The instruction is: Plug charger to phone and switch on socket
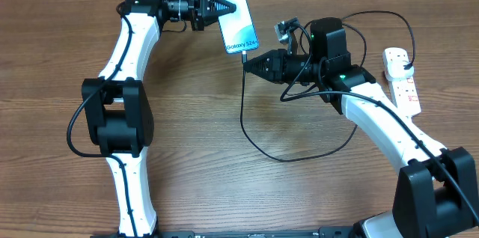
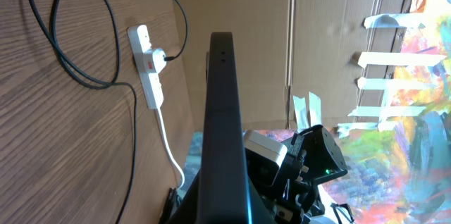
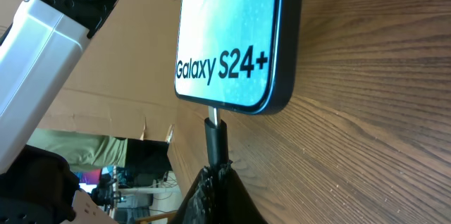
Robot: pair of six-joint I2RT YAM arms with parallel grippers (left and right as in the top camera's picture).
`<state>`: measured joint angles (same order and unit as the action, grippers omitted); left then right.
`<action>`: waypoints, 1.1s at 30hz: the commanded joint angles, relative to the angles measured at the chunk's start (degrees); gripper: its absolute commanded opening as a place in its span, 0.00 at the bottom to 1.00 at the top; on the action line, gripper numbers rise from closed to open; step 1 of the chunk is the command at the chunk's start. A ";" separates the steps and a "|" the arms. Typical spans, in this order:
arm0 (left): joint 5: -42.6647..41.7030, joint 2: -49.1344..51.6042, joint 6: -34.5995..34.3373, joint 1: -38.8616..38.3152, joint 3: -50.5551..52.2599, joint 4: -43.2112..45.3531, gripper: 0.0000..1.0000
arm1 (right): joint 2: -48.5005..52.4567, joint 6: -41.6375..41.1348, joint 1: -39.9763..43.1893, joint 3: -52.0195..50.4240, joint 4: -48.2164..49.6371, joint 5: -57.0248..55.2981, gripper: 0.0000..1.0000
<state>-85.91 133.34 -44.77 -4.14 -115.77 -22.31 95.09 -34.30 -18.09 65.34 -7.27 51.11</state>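
one charger point(image 1: 242, 103) loops over the table point(image 1: 224, 193), its tip pinched in the closed right hand point(image 1: 249, 61) at the bottom edge of one phone point(image 1: 239, 17), at 12 o'clock. the left hand point(image 1: 224, 6), closed too, clamps the phone's side from 9 o'clock. one socket point(image 1: 401, 81) lies at 3 o'clock, charger plugged in.

We're seeing left arm point(image 1: 133, 43) & right arm point(image 1: 382, 122) w/ white shells, black joints, black cables running alongside; green LED point(image 1: 343, 78) glowing.

Wood table point(image 1: 224, 185) with socket point(image 1: 402, 79), charger point(image 1: 242, 107)
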 commanded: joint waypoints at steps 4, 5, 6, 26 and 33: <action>-2.49 0.07 1.11 -0.39 -0.68 0.24 0.04 | -1.22 0.24 -0.02 1.27 0.68 0.17 0.04; -2.56 0.07 1.11 -0.39 -0.68 0.24 0.04 | -1.22 0.22 -0.02 1.27 0.70 0.17 0.04; -2.64 0.04 1.14 -0.39 -0.68 0.24 0.04 | -1.22 0.22 -0.02 1.27 0.72 0.17 0.04; -3.54 0.04 1.55 -1.88 -0.68 0.22 0.04 | -1.22 -1.49 2.86 1.29 2.25 1.51 0.04; -3.87 0.04 1.53 -1.90 -0.68 0.09 0.04 | -1.22 -1.49 2.95 1.29 2.38 1.44 0.04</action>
<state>-86.61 133.34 -44.53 -5.65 -115.77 -22.31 95.09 -35.81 -15.09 65.36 -5.21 52.97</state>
